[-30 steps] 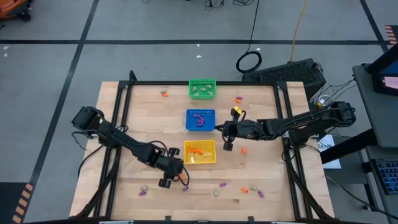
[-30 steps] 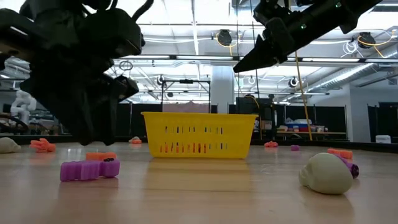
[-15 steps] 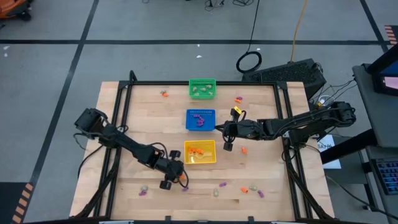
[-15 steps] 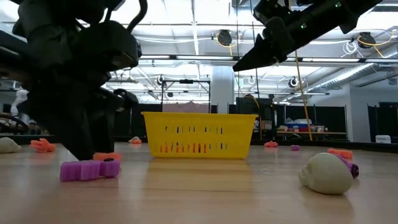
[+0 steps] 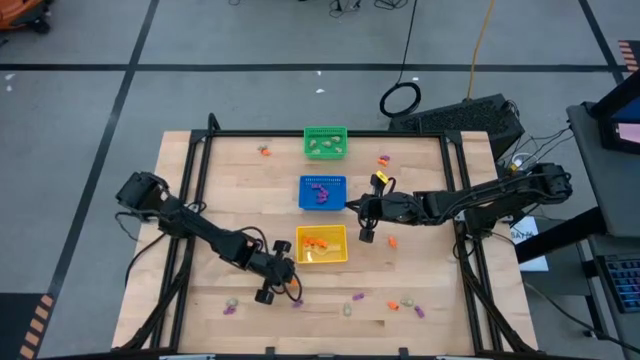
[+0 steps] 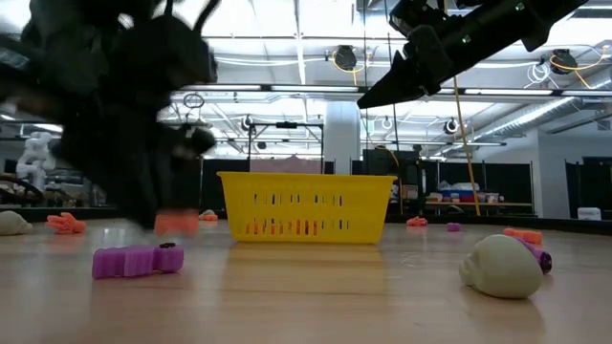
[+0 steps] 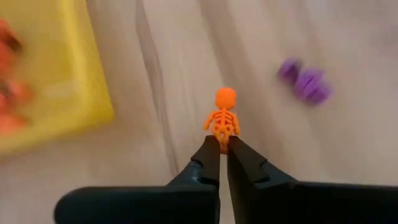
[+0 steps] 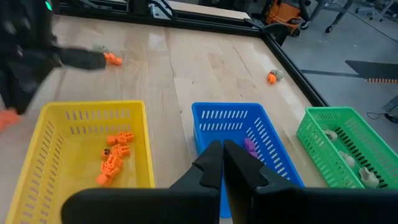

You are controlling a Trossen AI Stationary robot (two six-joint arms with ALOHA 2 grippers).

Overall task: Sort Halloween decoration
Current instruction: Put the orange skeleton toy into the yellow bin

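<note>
My left gripper [image 7: 222, 151] is shut on a tiny orange skeleton [image 7: 224, 117], just in front of the yellow basket [image 5: 321, 244], near the table's front. In the low view the skeleton [image 6: 177, 223] shows a little above the wood. A purple trinket [image 7: 305, 81] lies flat on the table close by. My right gripper [image 8: 222, 152] hangs shut and empty just to the right of the blue basket [image 8: 249, 143]. Orange trinkets [image 8: 113, 155] lie in the yellow basket. My left gripper pinches the orange skeleton's leg end [image 7: 222, 135] between its two fingertips [image 7: 210, 149]. The fingers slant down from the table's left side. The skeleton's body and head stick out past the tips, and it seems just clear of the table.
The green basket [image 5: 325, 142] stands at the far edge and holds pale pieces; the blue basket [image 5: 322, 192] holds purple ones. A pale skull [image 6: 502, 266] and more orange and purple trinkets [image 5: 405, 304] lie scattered along the near edge, others at the far corners [image 5: 383, 159].
My left gripper has shut on the orange skeleton, which lay on the table by the purple trinket. The gripper has tipped up a little and the skeleton now sits slightly higher. The purple trinket has stayed where it was.
</note>
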